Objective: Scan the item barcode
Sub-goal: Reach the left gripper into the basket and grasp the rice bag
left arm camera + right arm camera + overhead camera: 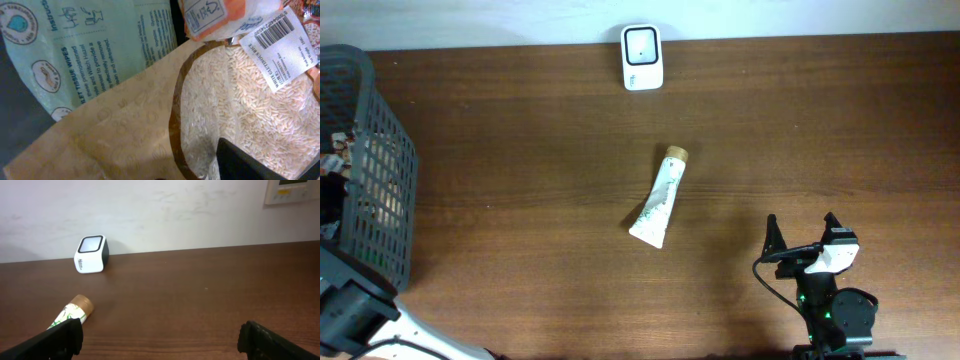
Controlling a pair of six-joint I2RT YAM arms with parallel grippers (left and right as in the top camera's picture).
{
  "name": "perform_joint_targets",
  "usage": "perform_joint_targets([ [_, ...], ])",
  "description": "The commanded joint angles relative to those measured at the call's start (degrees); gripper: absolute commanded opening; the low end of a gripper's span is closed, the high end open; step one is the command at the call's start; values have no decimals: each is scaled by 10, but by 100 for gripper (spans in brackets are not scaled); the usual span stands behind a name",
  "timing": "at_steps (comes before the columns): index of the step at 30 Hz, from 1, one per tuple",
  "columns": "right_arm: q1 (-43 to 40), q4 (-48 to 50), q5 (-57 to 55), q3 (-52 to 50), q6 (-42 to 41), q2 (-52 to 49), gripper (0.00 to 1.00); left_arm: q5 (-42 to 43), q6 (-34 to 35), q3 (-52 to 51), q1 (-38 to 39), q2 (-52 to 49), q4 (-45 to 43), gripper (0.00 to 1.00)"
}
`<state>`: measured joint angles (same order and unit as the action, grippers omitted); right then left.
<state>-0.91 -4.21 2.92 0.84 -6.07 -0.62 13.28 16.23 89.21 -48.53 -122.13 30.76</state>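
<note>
Here's the tube [657, 203], lying flat on the brown wood-grain table [520, 130], right about mid-table and slanted. It's a soft squeeze tube, white with green printing. Its flat crimped end points toward the near edge, and its round tan cap [676, 154] points toward the scanner [641, 57]. The scanner is a small white box with rounded corners and a dark glossy face, sitting at the far edge against the pale wall, well apart from the tube.

At the near right, the right tool [801, 224] hovers with its black fingers spread wide and nothing between them.

Off to the left stands a dark grey mesh basket [380, 170] with thin ribs.

The left wrist view is packed close. There's a bag of rice [115, 130] in tan embossed paper with a clear window full of white grains, and a white barcode label [285, 45] is stuck on crooked. A pale green pack of wipes [90, 50] lies against it, and an orange-and-white packet [215, 15] sits above. Only one dark finger of the left tool [250, 162] shows, right over the rice window. I can't tell whether it's spread or pinching.
</note>
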Motion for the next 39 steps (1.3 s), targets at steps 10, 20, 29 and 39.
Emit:
perform_joint_targets([
  [10,5,1,3,-5,-4,4,98,50,-1,-18,28,-41,-17,1],
  [20,5,1,3,-5,-4,4,98,87,-1,-17,26,66,-21,0],
  [29,5,1,3,-5,-4,4,98,86,0,-17,26,198,-31,0],
  [39,5,1,3,-5,-4,4,98,90,0,-17,26,303,-32,0],
])
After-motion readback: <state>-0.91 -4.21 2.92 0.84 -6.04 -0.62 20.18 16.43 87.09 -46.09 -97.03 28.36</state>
